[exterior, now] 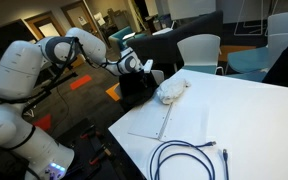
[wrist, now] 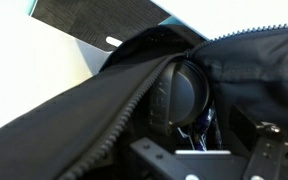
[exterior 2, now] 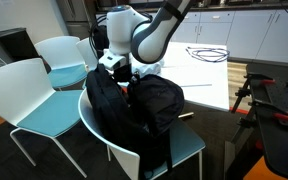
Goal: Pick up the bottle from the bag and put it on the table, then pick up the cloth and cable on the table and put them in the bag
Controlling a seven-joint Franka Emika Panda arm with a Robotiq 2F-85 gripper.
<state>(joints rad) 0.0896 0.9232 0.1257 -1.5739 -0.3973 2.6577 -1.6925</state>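
The black bag (exterior 2: 144, 105) sits on a teal chair at the white table's (exterior: 234, 110) edge, its zip open at the top. My gripper (exterior 2: 120, 66) hangs just over that opening and also shows in an exterior view (exterior: 134, 64). In the wrist view the dark bottle lies inside the bag (wrist: 74, 130), its round black cap facing me. My open gripper (wrist: 209, 152) is just in front of it, holding nothing. The white-grey cloth (exterior: 171, 90) rests on the table beside the bag. The dark cable (exterior: 189, 156) lies in loops near the table's front and shows in an exterior view (exterior 2: 206, 53).
An open white spiral notebook lies between cloth and cable. Teal-and-white chairs (exterior 2: 44, 95) stand beside the bag's chair. More chairs (exterior: 199, 50) are behind the table. A dark cart (exterior 2: 279, 100) stands near the table's end.
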